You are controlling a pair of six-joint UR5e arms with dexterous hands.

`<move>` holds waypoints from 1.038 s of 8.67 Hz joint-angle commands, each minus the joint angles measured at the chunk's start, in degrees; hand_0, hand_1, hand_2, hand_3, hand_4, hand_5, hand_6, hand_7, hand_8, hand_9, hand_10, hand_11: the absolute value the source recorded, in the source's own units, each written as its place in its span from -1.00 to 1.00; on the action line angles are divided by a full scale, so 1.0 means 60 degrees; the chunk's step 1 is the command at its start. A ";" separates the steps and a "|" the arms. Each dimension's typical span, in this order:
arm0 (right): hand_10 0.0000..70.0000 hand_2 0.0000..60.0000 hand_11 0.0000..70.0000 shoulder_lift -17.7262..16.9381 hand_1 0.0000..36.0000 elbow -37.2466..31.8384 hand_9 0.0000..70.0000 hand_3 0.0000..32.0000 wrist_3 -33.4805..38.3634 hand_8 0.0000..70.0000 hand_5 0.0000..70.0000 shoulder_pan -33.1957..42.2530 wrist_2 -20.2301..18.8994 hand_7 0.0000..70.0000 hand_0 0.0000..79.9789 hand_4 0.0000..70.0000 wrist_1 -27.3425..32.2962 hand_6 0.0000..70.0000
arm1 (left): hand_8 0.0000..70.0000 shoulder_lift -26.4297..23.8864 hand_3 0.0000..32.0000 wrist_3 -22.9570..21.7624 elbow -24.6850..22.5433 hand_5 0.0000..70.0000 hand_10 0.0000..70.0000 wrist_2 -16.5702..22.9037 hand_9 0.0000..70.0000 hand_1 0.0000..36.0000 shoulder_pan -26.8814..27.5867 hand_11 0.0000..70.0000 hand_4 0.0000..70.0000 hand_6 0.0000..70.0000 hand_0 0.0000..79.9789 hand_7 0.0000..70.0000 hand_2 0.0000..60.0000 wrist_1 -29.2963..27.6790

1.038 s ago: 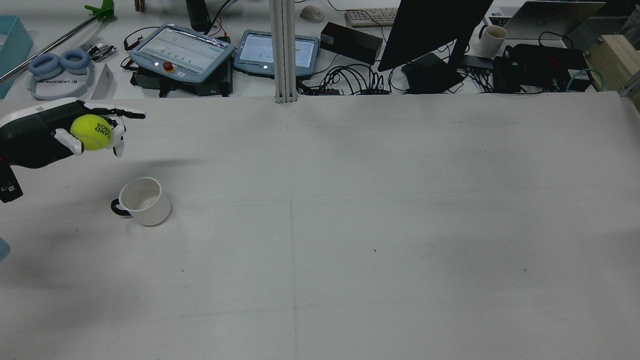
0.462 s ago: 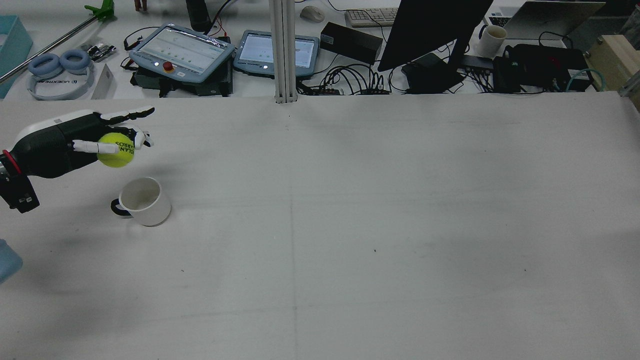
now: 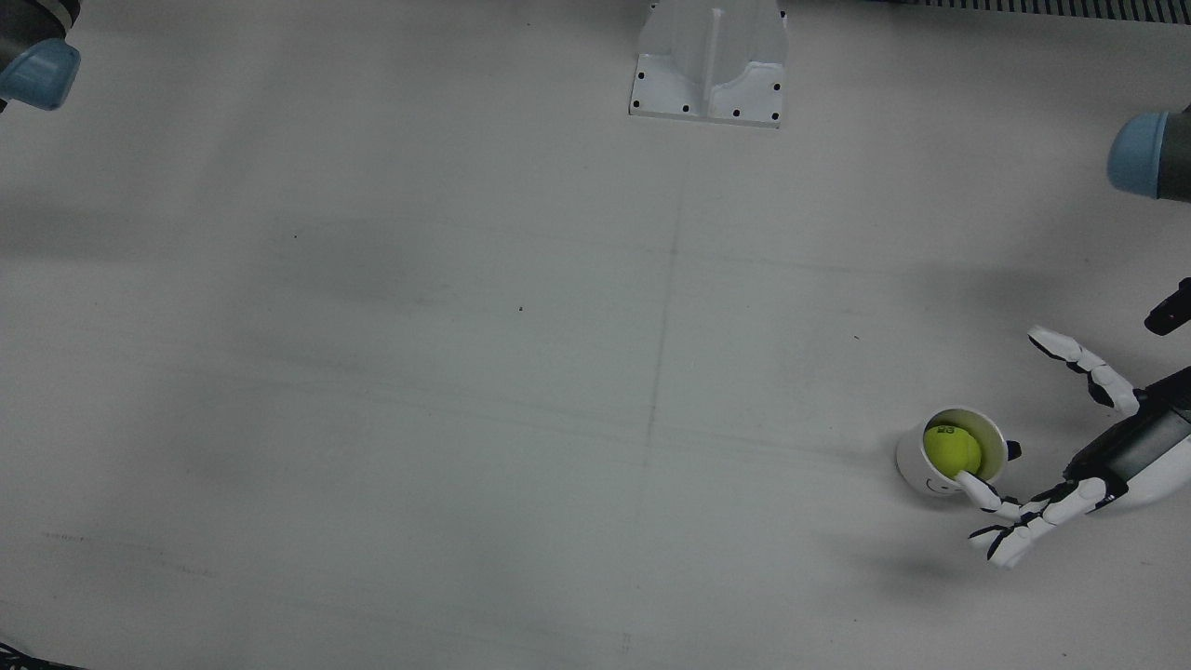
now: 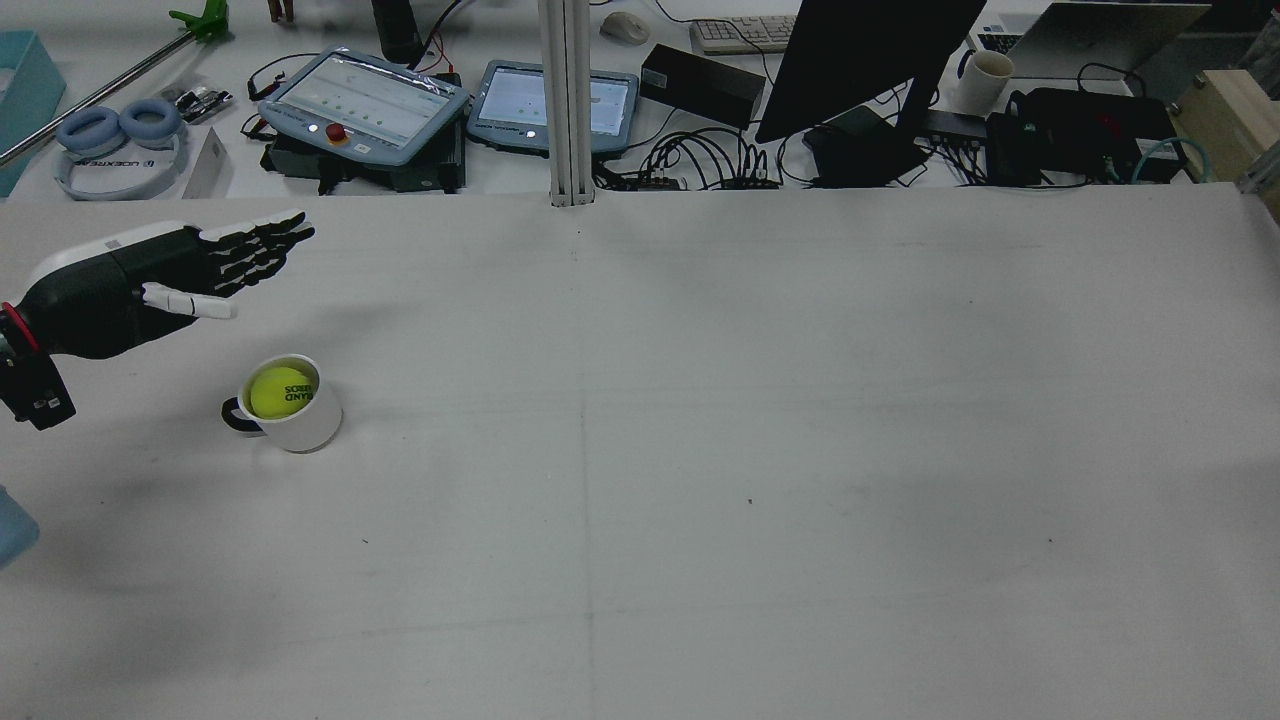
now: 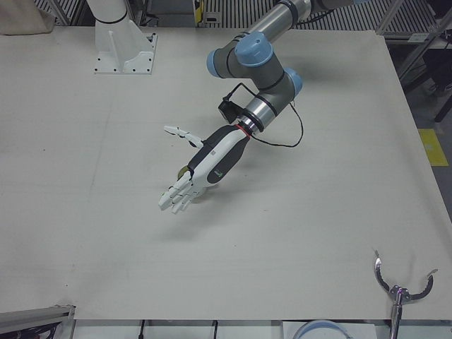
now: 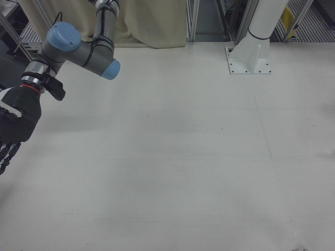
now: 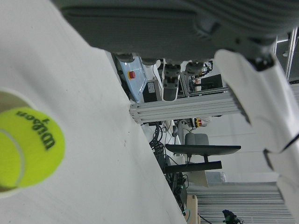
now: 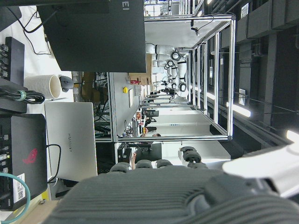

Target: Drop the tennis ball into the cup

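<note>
My left hand [image 4: 150, 275] is empty, fingers [image 4: 255, 243] spread flat and straight, hanging above the counter [image 4: 700, 450] just beyond the cup [image 4: 290, 405] on the far side from the robot base. Tennis ball [image 4: 281, 391] sits inside the cup, filling most of the mouth, printed logo facing up; front view shows the same, ball [image 3: 951, 448] down in the cup [image 3: 930, 470] with one fingertip [image 3: 968, 483] overlapping the rim in that view, touching or above I cannot tell. Cup stands upright on the counter, so its axis is vertical, mouth up, dark handle [image 4: 236, 416] sticking out toward the robot's left side. Ball is round, no long axis to speak of. From my palm the cup lies down and slightly toward the base; left hand view has the ball [image 7: 28, 147] at the edge of frame under the palm side. Left hand is far nearer; my right hand [image 6: 13, 128] is parked out at the other half of the counter, well apart, fingers partly cut off by the frame edge, so whether they are spread or curled I cannot tell. I judge the drop done: ball in cup, nothing held. Coming move would be pulling the left hand up and away, keeping the fingers off the rim so the cup doesn't tip.
</note>
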 commanded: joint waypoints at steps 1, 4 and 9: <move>-1.00 -1.00 -1.00 0.0000 -1.00 -0.0017 -1.00 -1.00 0.0000 -1.00 -1.00 0.0000 0.0000 -1.00 -1.00 -1.00 0.0000 -1.00 | -0.98 -0.0062 -1.00 -0.0191 -0.1035 -0.97 -1.00 0.0015 -0.95 -0.35 -0.0136 -1.00 -0.68 -0.83 0.01 -0.54 -0.51 0.0731; -1.00 -1.00 -1.00 0.0000 -1.00 -0.0002 -1.00 -1.00 -0.0014 -1.00 -1.00 -0.0015 0.0000 -1.00 -1.00 -1.00 0.0000 -1.00 | -1.00 -0.2575 -1.00 -0.0177 0.0545 -0.99 -1.00 -0.0029 -0.93 -0.23 -0.2212 -1.00 -0.67 -0.97 0.11 -0.43 -0.65 0.1720; -1.00 -1.00 -1.00 0.0000 -1.00 0.0071 -1.00 -1.00 -0.0029 -1.00 -1.00 0.0000 0.0000 -1.00 -1.00 -1.00 -0.0015 -1.00 | -1.00 -0.2275 -1.00 -0.0221 0.2650 -0.99 -1.00 0.0000 -0.97 0.12 -0.3872 -1.00 -1.00 -0.99 0.21 -0.65 -0.72 0.1057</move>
